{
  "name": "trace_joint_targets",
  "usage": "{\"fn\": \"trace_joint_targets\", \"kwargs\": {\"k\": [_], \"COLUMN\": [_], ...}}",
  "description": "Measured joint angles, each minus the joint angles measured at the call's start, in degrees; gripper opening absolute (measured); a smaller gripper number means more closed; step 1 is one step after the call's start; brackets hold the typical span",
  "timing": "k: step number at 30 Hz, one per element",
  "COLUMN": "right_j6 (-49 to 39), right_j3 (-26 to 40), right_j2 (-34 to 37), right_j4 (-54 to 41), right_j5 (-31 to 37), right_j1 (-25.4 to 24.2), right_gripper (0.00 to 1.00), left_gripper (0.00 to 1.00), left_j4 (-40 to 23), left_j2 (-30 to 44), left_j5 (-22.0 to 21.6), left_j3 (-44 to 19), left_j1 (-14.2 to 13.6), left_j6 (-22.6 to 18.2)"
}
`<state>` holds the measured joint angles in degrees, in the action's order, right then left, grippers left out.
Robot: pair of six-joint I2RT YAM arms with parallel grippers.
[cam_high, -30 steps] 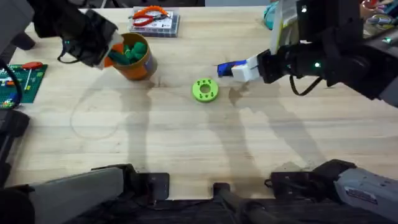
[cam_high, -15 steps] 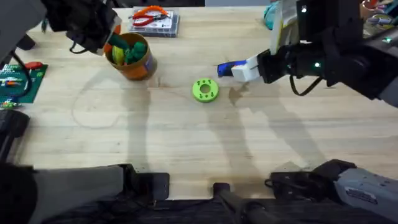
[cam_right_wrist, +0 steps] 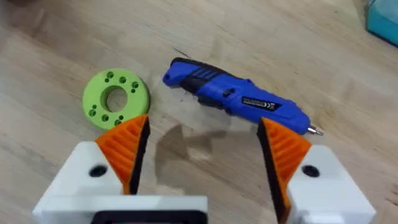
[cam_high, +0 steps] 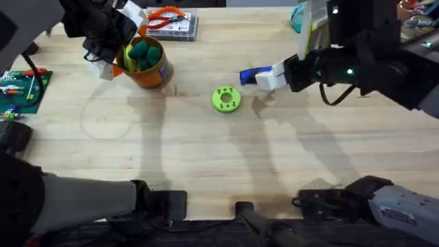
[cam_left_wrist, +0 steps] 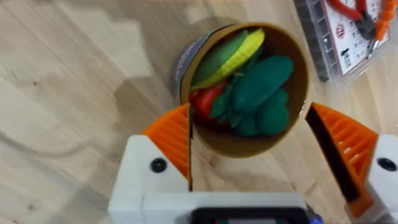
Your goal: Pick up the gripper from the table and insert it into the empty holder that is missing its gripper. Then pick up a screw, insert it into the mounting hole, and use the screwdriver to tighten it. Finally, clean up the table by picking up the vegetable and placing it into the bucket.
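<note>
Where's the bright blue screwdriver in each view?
Overhead: bright blue screwdriver lies on the table right of centre, partly under the right gripper.
Left wrist: not in it.
Right wrist: screwdriver lies just ahead of the open fingers.
Shared landmark: lime-green round disc with holes beside it.

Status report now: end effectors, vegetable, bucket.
Left end effector open above bucket. Vegetable inside bucket. Right end effector open over screwdriver. Nothing obstructing.
</note>
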<state>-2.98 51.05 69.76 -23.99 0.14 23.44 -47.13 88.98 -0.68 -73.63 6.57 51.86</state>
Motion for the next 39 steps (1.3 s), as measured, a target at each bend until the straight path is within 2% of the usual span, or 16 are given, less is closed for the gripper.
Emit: {"fn": "trace_joint_targets", "kwargs": {"k": [4,7,15,18,26,39], "right_j6": [0.0,0.0,0.0,0.0,0.0,0.0], "right_j3": [0.0,0.0,0.0,0.0,0.0,0.0], "right_j2": [0.0,0.0,0.0,0.0,0.0,0.0], "right_j4": [0.0,-0.1,-0.1,-0.1,-0.1,-0.4], "right_j5": [0.0,0.0,0.0,0.0,0.0,0.0], "right_j1": [0.0,0.0,0.0,0.0,0.0,0.0], "right_gripper": [0.965,0.965,0.965,0.965,0.965,0.965], "left_gripper": [0.993,0.993,0.994,0.993,0.993,0.993], "left_j4": [-3.0,-5.9,-16.4,-18.2,-20.9,-21.3], "left_j2": [-0.7,-3.0,-14.3,-17.2,-18.9,-18.9], "left_j5": [0.1,0.1,0.1,0.0,0.0,0.0], "left_j3": [0.0,0.0,0.0,0.0,0.0,0.0], "left_j1": [0.0,0.0,0.0,0.0,0.0,0.0], "left_j6": [-1.1,-3.7,-15.1,-17.4,-19.5,-19.9]}}
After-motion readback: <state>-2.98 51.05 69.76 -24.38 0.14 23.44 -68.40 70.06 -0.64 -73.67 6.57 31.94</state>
